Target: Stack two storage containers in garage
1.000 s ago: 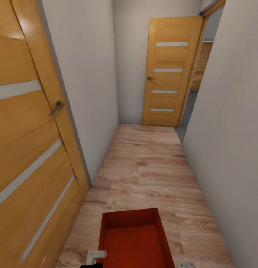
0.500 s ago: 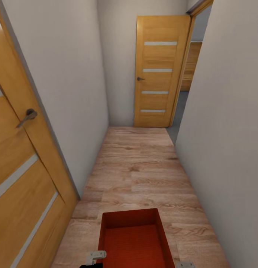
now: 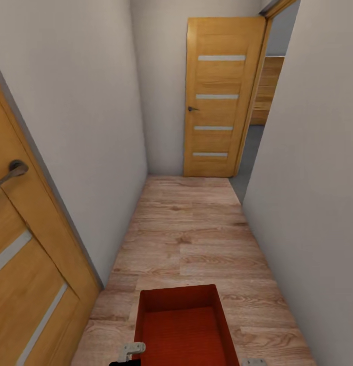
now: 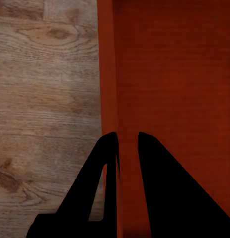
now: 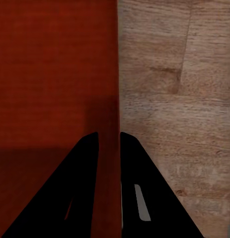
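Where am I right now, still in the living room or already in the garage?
Neither, it seems: a narrow hallway. Plain pale walls close in on both sides of a light wood plank floor, with a wooden door open at the far end. The storage container is carried in front.

A storage container [image 3: 184,325] sits low in front of the robot, above the plank floor [image 3: 197,229] of a narrow hallway. A closed door [image 3: 24,254] stands at the left, a wall [image 3: 309,178] at the right, and another door [image 3: 219,96] at the far end, a doorway [image 3: 263,101] just right of it.
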